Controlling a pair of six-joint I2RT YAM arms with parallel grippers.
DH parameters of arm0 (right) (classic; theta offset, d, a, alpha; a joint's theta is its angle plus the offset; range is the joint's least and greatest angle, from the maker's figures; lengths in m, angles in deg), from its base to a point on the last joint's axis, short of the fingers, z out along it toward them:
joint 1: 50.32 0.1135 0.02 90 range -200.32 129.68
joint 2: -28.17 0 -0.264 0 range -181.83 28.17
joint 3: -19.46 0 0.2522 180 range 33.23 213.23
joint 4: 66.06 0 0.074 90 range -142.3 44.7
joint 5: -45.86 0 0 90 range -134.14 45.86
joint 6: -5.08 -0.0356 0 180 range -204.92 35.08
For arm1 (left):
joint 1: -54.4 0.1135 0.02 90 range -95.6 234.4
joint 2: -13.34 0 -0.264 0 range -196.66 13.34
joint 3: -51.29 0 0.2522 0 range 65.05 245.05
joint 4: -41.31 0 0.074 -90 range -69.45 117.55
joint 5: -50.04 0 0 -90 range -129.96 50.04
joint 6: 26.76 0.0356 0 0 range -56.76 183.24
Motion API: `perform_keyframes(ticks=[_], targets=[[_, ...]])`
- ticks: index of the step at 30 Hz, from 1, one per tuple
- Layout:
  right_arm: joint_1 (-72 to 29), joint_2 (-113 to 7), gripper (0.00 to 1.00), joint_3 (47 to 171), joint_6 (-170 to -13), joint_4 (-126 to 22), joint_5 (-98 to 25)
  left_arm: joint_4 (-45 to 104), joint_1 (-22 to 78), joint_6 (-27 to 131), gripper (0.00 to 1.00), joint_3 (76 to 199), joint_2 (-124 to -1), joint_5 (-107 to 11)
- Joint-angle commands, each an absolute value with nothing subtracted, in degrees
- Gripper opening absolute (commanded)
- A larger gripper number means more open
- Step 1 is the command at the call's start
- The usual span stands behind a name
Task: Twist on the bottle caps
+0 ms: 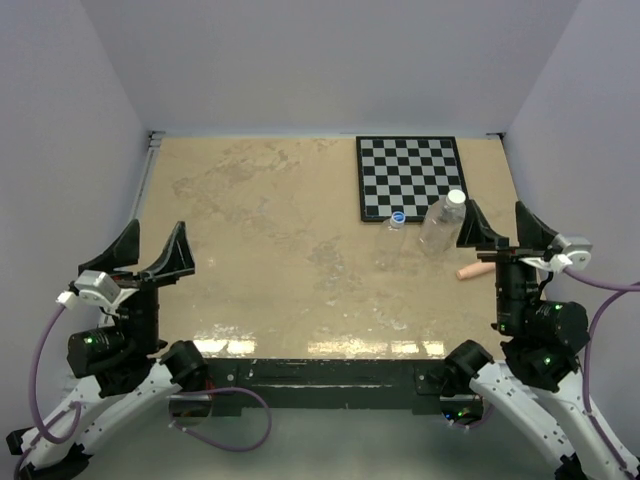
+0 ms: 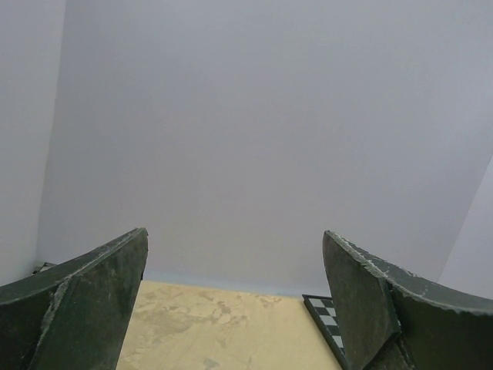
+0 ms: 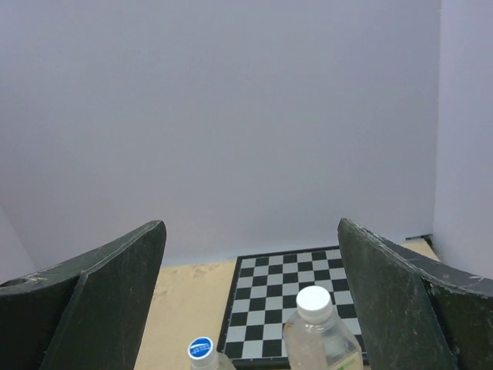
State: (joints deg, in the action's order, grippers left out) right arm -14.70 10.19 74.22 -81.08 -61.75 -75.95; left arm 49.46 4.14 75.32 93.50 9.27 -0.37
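Note:
The taller clear bottle [image 1: 440, 228] stands at the chessboard's near edge with the white cap [image 1: 456, 197] on its neck. The shorter bottle [image 1: 393, 240] stands left of it with the blue cap [image 1: 398, 217] on top. In the right wrist view the white cap [image 3: 314, 302] tops the taller bottle [image 3: 323, 345], and the blue cap [image 3: 201, 348] sits low to its left. My right gripper [image 1: 497, 222] [image 3: 251, 225] is open and empty, just near and right of the taller bottle. My left gripper [image 1: 150, 250] [image 2: 235, 235] is open and empty at the far left.
A black and white chessboard [image 1: 410, 177] lies at the back right and also shows in the right wrist view [image 3: 266, 289]. A pinkish stick [image 1: 475, 270] lies on the tan table [image 1: 270, 250] below my right gripper. White walls enclose three sides.

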Motion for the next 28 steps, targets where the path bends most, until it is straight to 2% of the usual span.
perform_keyframes(ticks=[1, 7, 14, 28], targets=[[-14.8, 12.8, 0.98, 72.2, -76.5, -63.7, -78.1, 53.5, 4.2, 79.8, 1.0, 91.5, 10.7, 1.2], [-14.9, 14.1, 0.99, 68.6, -74.5, -66.2, -80.6, 54.7, 4.4, 81.0, 1.0, 89.5, 9.9, 3.0], [-14.8, 13.9, 0.98, 68.3, -72.3, -67.4, -81.6, 52.9, 5.4, 80.6, 1.0, 89.7, 5.3, 2.1], [-14.8, 14.8, 0.99, 68.3, -72.0, -67.2, -81.0, 50.7, 6.9, 79.0, 1.0, 90.4, 4.6, 1.1]])
